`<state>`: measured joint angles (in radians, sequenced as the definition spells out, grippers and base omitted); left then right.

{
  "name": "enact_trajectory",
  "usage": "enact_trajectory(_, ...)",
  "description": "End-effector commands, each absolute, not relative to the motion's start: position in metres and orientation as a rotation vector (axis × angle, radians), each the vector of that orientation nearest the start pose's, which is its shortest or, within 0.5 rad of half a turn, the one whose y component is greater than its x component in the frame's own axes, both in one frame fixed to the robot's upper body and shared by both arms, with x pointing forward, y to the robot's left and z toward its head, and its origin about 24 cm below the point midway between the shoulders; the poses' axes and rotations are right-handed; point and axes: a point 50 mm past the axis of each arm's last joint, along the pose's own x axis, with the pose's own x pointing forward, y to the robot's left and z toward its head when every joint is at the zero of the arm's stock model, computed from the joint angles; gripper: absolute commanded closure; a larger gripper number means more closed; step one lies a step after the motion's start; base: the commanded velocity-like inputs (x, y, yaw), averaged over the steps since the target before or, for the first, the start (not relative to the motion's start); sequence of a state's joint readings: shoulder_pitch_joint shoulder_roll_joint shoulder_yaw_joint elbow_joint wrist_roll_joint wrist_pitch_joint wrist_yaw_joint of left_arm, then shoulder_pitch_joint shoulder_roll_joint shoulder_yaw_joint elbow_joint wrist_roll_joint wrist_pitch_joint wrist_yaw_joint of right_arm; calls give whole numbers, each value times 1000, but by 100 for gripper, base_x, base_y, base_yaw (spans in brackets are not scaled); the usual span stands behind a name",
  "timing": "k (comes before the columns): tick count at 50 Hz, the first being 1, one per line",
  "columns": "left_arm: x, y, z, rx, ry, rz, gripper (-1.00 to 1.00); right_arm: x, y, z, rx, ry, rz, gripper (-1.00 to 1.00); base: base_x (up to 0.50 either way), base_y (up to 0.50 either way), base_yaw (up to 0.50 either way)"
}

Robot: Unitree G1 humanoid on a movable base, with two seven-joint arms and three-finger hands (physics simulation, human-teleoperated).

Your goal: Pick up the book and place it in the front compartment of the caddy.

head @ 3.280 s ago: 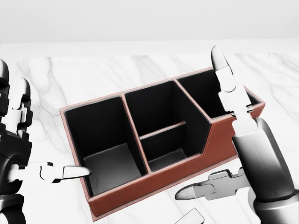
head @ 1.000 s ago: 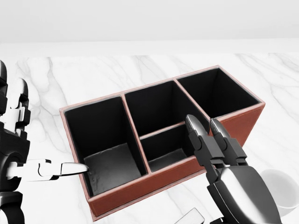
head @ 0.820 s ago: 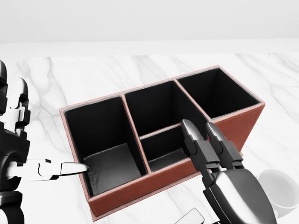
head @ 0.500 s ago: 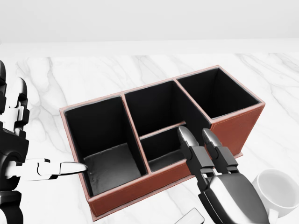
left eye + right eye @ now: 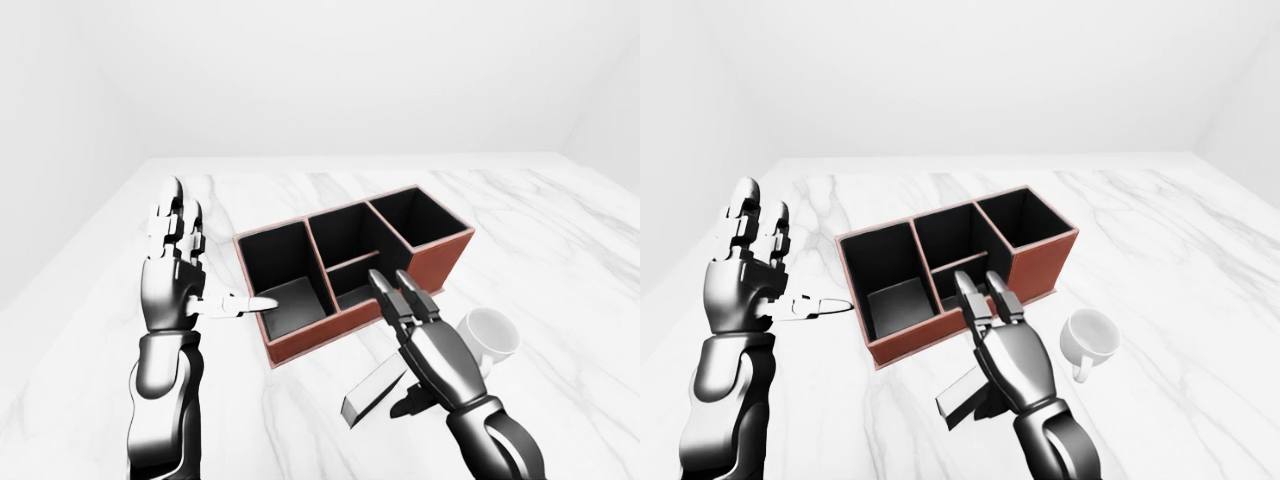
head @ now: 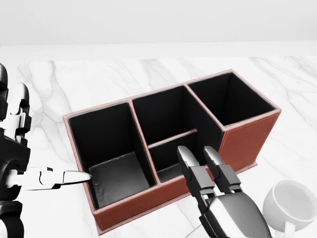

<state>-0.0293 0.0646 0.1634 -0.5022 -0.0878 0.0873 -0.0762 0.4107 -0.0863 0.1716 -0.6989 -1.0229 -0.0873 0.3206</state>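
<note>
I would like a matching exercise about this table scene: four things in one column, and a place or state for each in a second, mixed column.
Things:
1. red-brown leather caddy with black compartments
2. white ceramic mug
3. grey flat book
4. left hand

Places or states:
a. raised, fingers spread open
b. lying under the right hand
c. empty, in the middle of the marble table
d. right of the right hand, in the eye views

Pairs: 1-c, 2-d, 3-b, 4-a

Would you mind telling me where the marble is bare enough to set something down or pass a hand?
Free: the marble above the caddy in the left-eye view, and right of the mug. Crowded: below the caddy, where the right hand, book and mug cluster; the left hand guards the caddy's left end.
</note>
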Motion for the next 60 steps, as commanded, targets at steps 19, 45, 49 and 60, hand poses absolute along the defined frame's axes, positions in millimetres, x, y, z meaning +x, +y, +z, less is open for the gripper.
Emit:
enact_trajectory(19, 233, 186, 158, 30, -454, 41, -100, 164, -119, 98, -1122, -209, 282, -100, 0, 0, 0)
enact_trajectory(45, 233, 187, 158, 31, -457, 43, -100, 167, -113, 85, -1135, -196, 306, -100, 0, 0, 0)
enact_trajectory(49, 234, 187, 159, 31, -457, 44, -100, 167, -112, 84, -1134, -198, 311, -100, 0, 0, 0)
enact_trajectory(60, 233, 187, 160, 32, -464, 43, -100, 168, -110, 79, -1136, -196, 318, -100, 0, 0, 0)
